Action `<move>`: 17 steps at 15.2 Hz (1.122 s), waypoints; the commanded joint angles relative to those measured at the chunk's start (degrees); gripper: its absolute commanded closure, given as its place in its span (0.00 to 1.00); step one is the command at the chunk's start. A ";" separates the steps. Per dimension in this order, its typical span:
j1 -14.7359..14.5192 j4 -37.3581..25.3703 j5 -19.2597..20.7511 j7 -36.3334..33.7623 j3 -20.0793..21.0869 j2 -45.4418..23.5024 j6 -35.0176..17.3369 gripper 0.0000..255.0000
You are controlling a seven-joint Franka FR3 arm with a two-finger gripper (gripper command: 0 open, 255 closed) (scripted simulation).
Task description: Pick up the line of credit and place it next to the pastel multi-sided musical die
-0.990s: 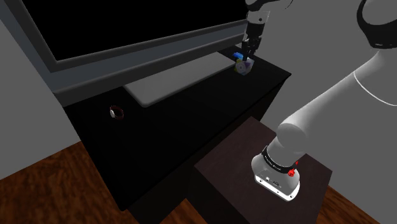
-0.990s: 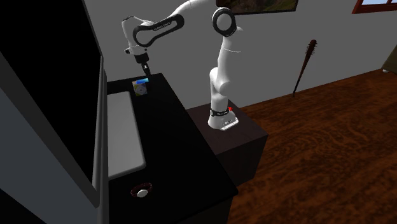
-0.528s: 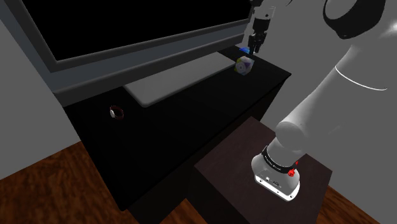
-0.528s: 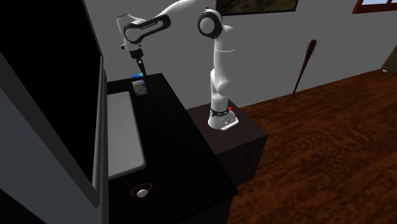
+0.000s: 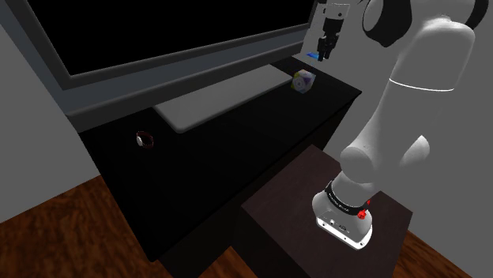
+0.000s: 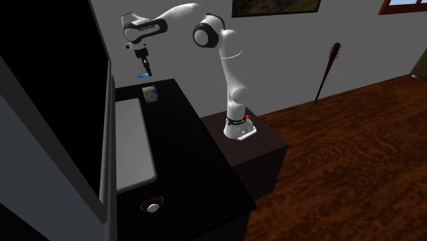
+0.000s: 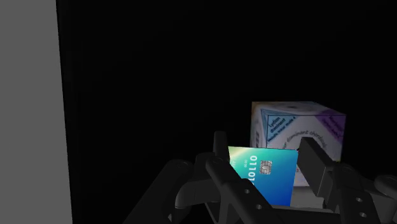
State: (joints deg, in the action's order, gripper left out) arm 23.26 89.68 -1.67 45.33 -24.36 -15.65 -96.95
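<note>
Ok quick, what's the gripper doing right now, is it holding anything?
The gripper is closed on the blue card, which it holds in the air near the die.

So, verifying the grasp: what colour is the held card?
The card is blue shading to green; wrist view.

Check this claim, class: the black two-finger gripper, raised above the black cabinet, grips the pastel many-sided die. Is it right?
No. The black two-finger gripper, raised above the black cabinet, grips a blue chip card, not the pastel many-sided die. The wrist view shows the card clasped between its fingers.
</note>
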 commanded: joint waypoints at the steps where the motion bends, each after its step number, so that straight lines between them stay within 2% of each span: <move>1: 2.28 -6.23 -1.80 2.57 -0.43 -4.93 1.56 1.00; 3: 4.58 -12.47 -3.34 4.44 -0.52 -9.33 3.57 1.00; 17: 4.06 -3.14 -3.82 4.29 0.01 -10.39 -6.68 1.00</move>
State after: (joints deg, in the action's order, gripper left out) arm 27.29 86.11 -5.39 49.59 -24.39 -25.83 -102.97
